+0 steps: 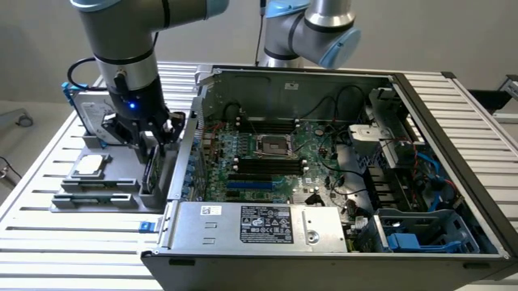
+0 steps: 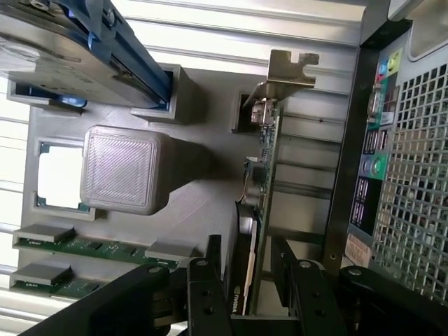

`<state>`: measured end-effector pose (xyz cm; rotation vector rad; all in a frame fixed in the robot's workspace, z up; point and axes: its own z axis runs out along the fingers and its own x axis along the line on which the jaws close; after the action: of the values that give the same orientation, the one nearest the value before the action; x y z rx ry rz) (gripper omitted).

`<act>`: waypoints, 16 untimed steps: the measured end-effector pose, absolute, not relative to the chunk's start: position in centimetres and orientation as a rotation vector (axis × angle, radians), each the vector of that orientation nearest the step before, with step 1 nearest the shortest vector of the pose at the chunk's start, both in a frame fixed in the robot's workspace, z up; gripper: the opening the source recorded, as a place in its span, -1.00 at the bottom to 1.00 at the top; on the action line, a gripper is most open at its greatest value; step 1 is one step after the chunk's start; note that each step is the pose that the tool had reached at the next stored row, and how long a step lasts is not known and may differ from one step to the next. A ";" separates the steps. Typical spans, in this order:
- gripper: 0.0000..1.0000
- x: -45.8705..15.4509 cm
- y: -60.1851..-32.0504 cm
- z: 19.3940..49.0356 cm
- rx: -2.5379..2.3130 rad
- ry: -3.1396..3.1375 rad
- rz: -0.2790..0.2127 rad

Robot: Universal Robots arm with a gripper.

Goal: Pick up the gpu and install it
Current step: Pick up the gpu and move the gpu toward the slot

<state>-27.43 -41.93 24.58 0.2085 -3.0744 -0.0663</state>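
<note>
Only one word can be read: NVIDIA, on the graphics card. In the exterior view, a black label (image 1: pixel 267 225) with white print is seen on the power supply box (image 1: pixel 324 230), at six o'clock from the processor socket (image 1: pixel 271 145); its lines are too small to make out. A small white sticker (image 1: pixel 212 210) with dark marks is stuck at nine o'clock from that label, and another white sticker (image 1: pixel 289 86) is fixed to the case wall at twelve o'clock from the socket. In the wrist view, the name NVIDIA is carried on the graphics card (image 2: pixel 264 175), and tiny symbols and a pale sticker (image 2: pixel 358 246) are borne by the case's rear panel (image 2: pixel 371 175); none of these last is legible.
</note>
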 end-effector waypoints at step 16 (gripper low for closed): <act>-0.46 -27.8 -41.9 23.9 0.187 -3.076 -0.067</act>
<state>-27.75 -41.89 23.88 0.1873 -3.0761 -0.0673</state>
